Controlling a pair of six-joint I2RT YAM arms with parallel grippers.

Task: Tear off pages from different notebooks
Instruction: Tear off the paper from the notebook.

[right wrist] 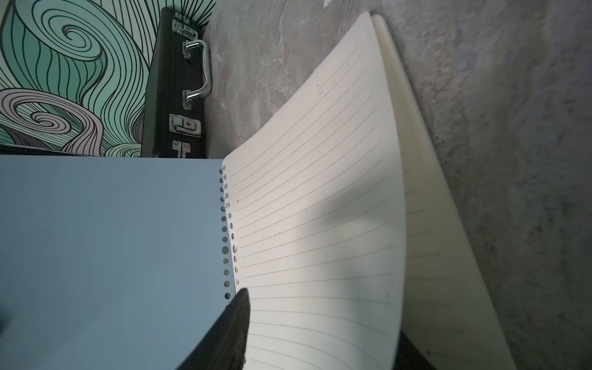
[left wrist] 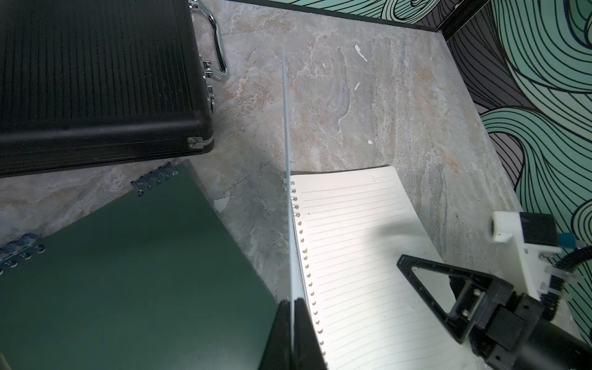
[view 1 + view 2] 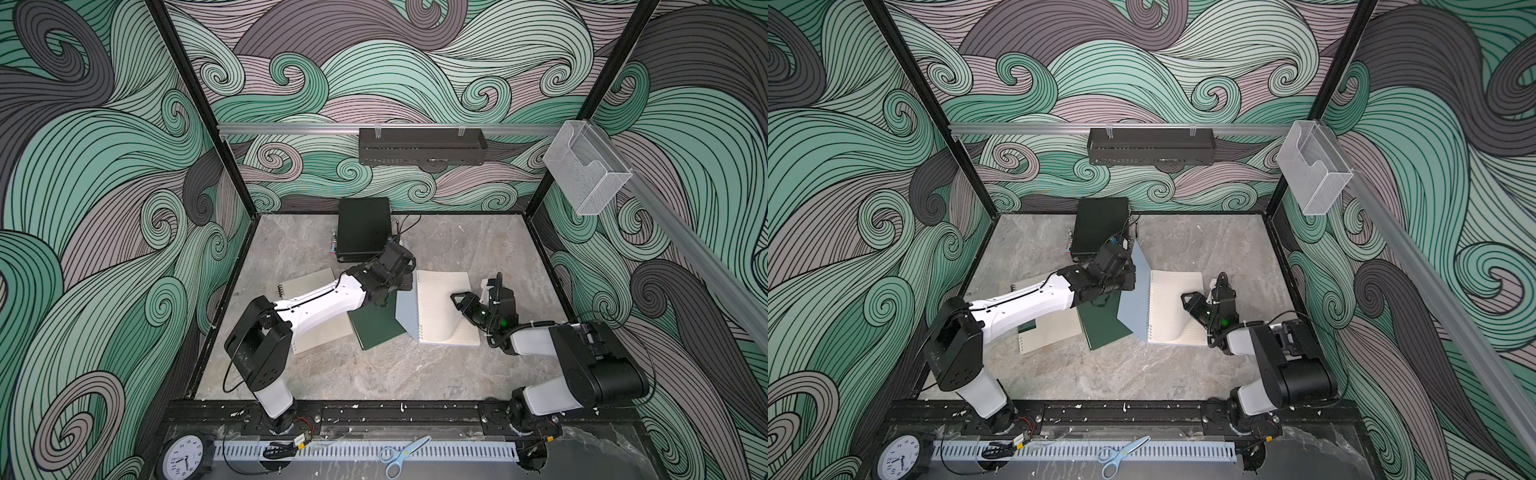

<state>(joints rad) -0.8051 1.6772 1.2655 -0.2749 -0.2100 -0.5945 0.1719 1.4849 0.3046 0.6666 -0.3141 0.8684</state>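
Note:
The light blue notebook (image 3: 446, 307) lies open right of centre. My left gripper (image 2: 293, 307) is shut on its blue cover (image 3: 1136, 299), holding the cover upright on edge. Its top lined page (image 1: 320, 192) curls up off the stack along its outer edge. My right gripper (image 3: 461, 305) straddles that raised page, one finger (image 1: 238, 320) near the punched edge and the other behind the sheet, jaws apart. The dark green notebook (image 3: 376, 328) lies shut beside the cover. The beige notebook (image 3: 309, 281) lies under my left arm.
A black hard case (image 3: 363, 228) with metal latches stands at the back, close behind my left gripper. Scissors (image 3: 405, 455) and a clock (image 3: 183, 459) lie on the front ledge. A clear bin (image 3: 586, 166) hangs on the right rail and a black tray (image 3: 422, 145) on the back rail.

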